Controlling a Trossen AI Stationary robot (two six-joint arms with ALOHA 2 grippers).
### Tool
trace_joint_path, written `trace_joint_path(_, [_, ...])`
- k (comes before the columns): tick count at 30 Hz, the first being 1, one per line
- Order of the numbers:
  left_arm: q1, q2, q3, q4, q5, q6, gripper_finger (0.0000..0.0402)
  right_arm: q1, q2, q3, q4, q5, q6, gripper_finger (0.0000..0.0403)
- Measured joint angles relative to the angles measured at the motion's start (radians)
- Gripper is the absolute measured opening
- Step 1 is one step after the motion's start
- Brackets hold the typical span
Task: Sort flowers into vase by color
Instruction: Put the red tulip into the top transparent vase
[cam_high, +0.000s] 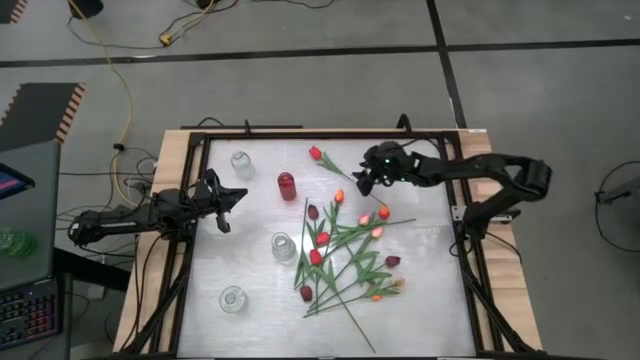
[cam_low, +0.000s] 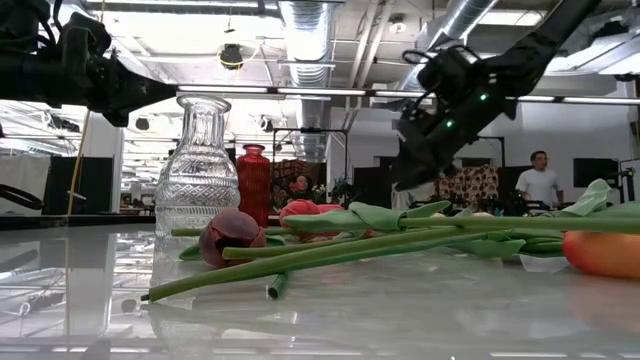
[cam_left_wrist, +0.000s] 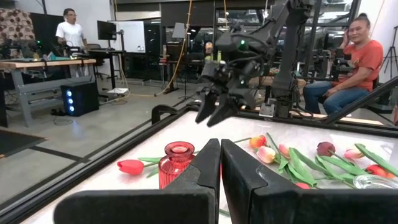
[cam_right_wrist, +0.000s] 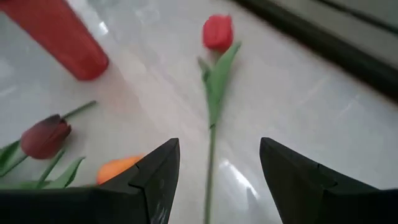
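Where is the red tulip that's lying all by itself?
In the high view the lone red tulip lies near the table's far edge, right of the red vase, apart from the pile, with the right end effector open over its stem.

An open-plan robotics lab or workshop. Exposed ceiling ducts (cam_low: 300, 30), workbenches (cam_left_wrist: 37, 65), monitors (cam_left_wrist: 106, 29) and a whiteboard (cam_left_wrist: 132, 34) fill the room, and seated people (cam_left_wrist: 354, 68) watch beyond the framed table (cam_high: 300, 135).

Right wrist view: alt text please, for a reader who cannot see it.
The open right gripper hangs above a single red artificial tulip with a green stem lying on the pale glossy table, its stem running between the two dark fingers. A red glass vase, a maroon tulip and an orange tulip sit alongside.
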Motion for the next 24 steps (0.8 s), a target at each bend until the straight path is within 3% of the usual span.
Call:
trace_joint_path(16, [0.000, 0.000, 0.000, 0.000, 0.000, 0.000, 0.0000, 0.015, 0.198, 0.059, -0.050, 0.001, 0.000, 0.0249])
trace_joint_path(24, [0.000, 0.000, 0.000, 0.000, 0.000, 0.000, 0.0000, 0.014, 0.220, 0.060, -0.061, 0.007, -0.003, 0.0204])
